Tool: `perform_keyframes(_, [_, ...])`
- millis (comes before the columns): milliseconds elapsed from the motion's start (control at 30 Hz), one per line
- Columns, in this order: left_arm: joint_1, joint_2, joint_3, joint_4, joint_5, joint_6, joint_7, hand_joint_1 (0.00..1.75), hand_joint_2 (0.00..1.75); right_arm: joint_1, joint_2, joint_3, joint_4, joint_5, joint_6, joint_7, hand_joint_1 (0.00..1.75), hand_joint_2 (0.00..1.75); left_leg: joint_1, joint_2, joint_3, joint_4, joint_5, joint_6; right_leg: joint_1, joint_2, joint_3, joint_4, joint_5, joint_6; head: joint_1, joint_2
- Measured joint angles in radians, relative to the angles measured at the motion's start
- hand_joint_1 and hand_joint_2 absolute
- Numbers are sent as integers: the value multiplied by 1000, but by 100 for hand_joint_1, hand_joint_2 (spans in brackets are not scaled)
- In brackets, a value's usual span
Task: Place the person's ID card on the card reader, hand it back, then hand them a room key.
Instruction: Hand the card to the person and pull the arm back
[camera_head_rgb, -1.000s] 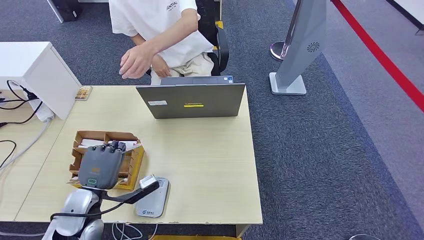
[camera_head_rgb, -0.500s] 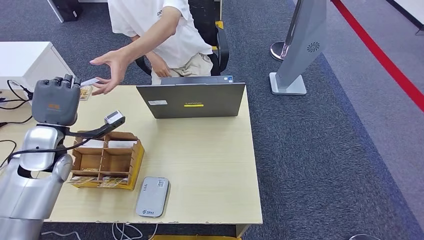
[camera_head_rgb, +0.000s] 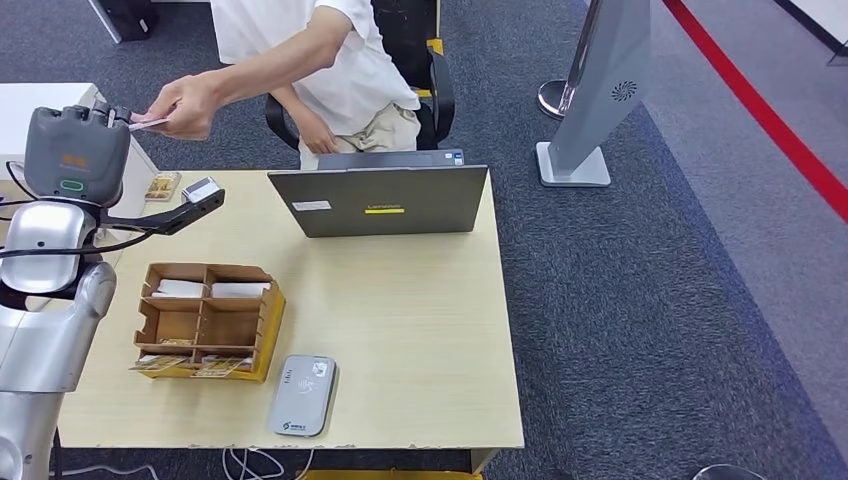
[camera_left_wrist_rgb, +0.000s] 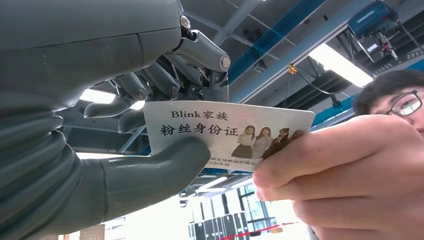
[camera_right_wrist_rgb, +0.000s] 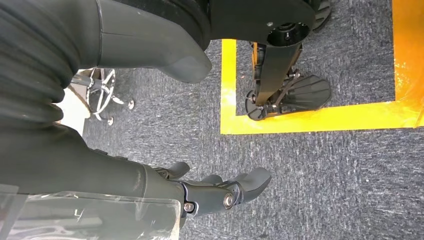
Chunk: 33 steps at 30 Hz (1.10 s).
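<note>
- At the upper left of the frame, the left robot hand (camera_head_rgb: 76, 150) pinched one card (camera_left_wrist_rgb: 225, 132) between thumb and fingers.
- The person's hand (camera_head_rgb: 185, 105) gripped the card's far end, its long axis running between both hands.
- The right robot hand (camera_right_wrist_rgb: 220, 192) hung released over the floor.
- One card reader (camera_head_rgb: 303, 395) lay on the tabletop (camera_head_rgb: 410, 330).

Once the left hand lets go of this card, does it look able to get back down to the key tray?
Probably yes. The left hand holds the card high above the table, and the cardboard tray lies uncovered on its side.
</note>
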<state>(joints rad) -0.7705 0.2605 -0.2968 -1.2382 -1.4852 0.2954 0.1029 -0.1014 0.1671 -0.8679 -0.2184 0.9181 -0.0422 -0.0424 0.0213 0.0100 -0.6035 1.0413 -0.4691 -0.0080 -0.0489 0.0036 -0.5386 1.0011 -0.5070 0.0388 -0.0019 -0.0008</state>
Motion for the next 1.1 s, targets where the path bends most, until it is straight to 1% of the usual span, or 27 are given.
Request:
perform_keyframes(67, [0, 0, 0, 2, 13, -4, 0, 0, 175, 0, 0, 1, 1, 1, 0, -1, 0, 175, 0, 1, -2, 0, 0, 0, 0, 2, -2, 0, 0, 0, 0, 0])
perform_keyframes(367, [12, 2, 1, -1, 43, 23, 9, 0, 175, -1, 0, 3, 1, 0, 0, -3, 0, 175, 0, -1, -3, -1, 0, 0, 0, -2, -2, 0, 0, 0, 0, 0])
perform_keyframes(600, [79, 1, 3, -63, 60, 41, 3, 0, 175, 2, 0, 3, 3, -10, -6, -3, 0, 175, 0, -2, -2, 0, 1, 0, 0, -2, -1, 0, 1, 0, 0, 0])
perform_keyframes(667, [121, -3, 3, -91, 77, 50, -9, 0, 175, 9, 0, 2, 4, -15, -15, 16, 0, 175, 0, -2, -1, 0, 0, 0, -1, -2, 0, 0, 1, 0, 0, 0])
perform_keyframes(800, [247, -16, 3, -163, 92, 96, -19, 0, 175, 31, 0, -2, 4, -29, -26, 27, 0, 175, -1, -1, -2, 0, 0, 0, 0, -1, -1, 0, 0, 0, 0, 0])
perform_keyframes(1000, [462, -15, 3, -368, 96, 101, -20, 0, 175, 44, 1, -26, 4, -54, -33, 22, 0, 175, 0, 0, -2, -1, -1, 0, 0, -1, -2, -1, -1, 1, 0, 0])
perform_keyframes(1100, [535, -7, 3, -444, 94, 101, -21, 0, 175, 47, 2, -33, 4, -56, -34, 21, 0, 175, 0, -1, -2, -1, -1, 0, 0, -1, -2, -1, -1, 1, -1, 0])
